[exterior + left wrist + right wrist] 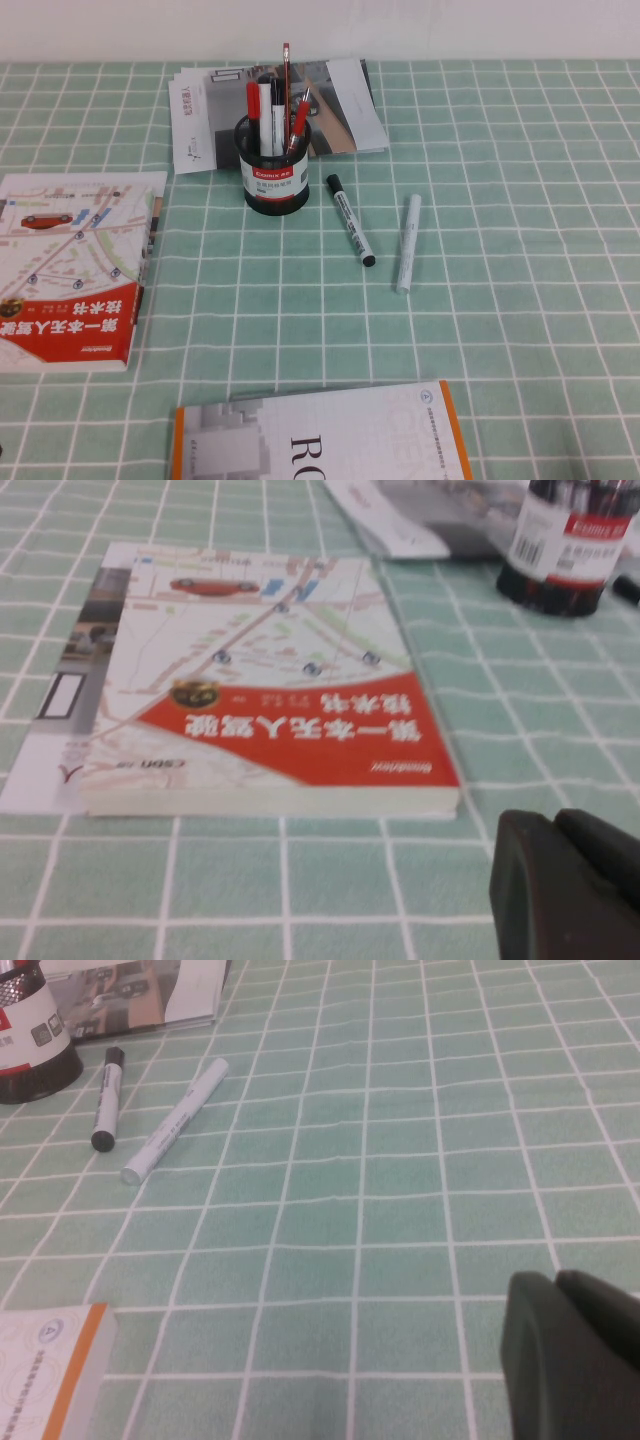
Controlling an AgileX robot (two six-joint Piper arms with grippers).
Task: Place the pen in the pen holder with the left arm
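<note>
The pen [350, 220], white-barrelled with a black cap and black end, lies flat on the green checked cloth just right of the pen holder [277, 165]. That holder is a black mesh cup holding red-capped and black pens. In the right wrist view the pen [106, 1098] lies beside the holder [25, 1030]. Neither arm shows in the high view. My left gripper [557, 822] is shut and empty, low over the cloth near the red book's corner, far from the holder [565, 540]. My right gripper [556, 1280] is shut and empty over bare cloth.
An all-white marker [408, 243] lies right of the pen. A red-and-white book [70, 270] lies at the left. An orange-edged white book [320, 440] sits at the front edge, and leaflets [335, 105] lie behind the holder.
</note>
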